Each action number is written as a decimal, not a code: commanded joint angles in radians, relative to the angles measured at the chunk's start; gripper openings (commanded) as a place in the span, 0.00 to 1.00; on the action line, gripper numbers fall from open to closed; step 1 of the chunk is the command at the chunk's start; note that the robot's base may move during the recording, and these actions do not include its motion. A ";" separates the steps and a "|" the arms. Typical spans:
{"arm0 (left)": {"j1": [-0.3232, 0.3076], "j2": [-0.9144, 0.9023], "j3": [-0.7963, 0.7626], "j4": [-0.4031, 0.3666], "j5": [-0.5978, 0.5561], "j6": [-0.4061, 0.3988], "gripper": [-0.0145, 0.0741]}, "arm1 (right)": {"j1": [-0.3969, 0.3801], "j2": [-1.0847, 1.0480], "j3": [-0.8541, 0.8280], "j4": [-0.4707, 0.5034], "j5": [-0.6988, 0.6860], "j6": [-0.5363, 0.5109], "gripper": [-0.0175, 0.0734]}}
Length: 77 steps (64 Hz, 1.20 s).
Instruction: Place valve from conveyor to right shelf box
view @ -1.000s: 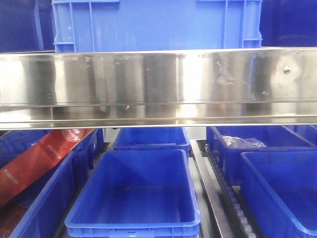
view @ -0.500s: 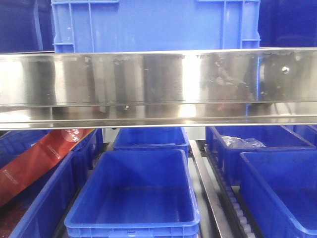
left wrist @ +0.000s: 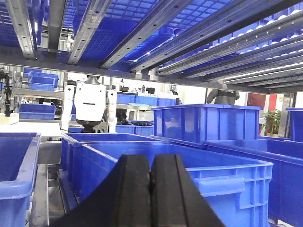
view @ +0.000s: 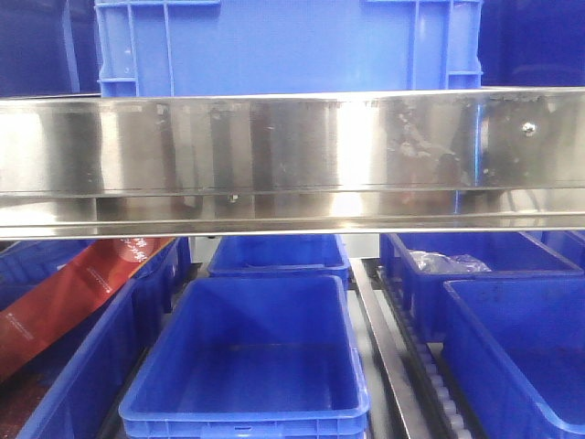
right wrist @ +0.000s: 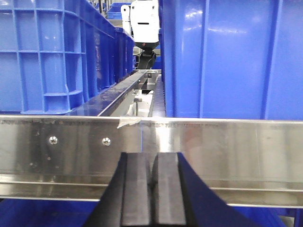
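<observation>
No valve and no conveyor show in any view. My left gripper [left wrist: 150, 163] is shut and empty, its black fingers pressed together in front of blue shelf boxes [left wrist: 189, 175] under a roller-track shelf. My right gripper [right wrist: 151, 163] is shut and empty, close to a shiny steel shelf rail [right wrist: 213, 142] with blue boxes [right wrist: 227, 56] above it. In the front view an empty blue box [view: 251, 352] sits in the middle of the lower shelf, with another blue box [view: 521, 347] to its right. Neither gripper shows in the front view.
A wide steel shelf beam [view: 292, 160] crosses the front view, with a blue crate [view: 283, 46] on top. A red packet [view: 73, 293] lies in the left box. A clear plastic bag [view: 448, 263] lies in the far right box. A white robot [left wrist: 90, 101] stands beyond the shelf.
The front view has hardly shifted. Nothing else has visibly changed.
</observation>
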<state>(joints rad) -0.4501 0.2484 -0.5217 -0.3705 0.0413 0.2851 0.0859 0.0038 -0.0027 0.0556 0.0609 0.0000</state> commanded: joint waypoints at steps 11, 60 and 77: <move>-0.003 -0.004 0.000 -0.001 -0.012 0.000 0.04 | -0.003 -0.004 0.003 0.001 -0.024 0.000 0.01; 0.181 -0.076 0.265 0.359 -0.052 -0.261 0.04 | -0.003 -0.004 0.003 0.001 -0.024 0.000 0.01; 0.358 -0.226 0.451 0.438 -0.058 -0.372 0.04 | -0.003 -0.004 0.003 0.001 -0.024 0.000 0.01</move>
<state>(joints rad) -0.1191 0.0654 -0.1048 0.0613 0.0091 -0.0717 0.0859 0.0038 -0.0027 0.0556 0.0591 0.0000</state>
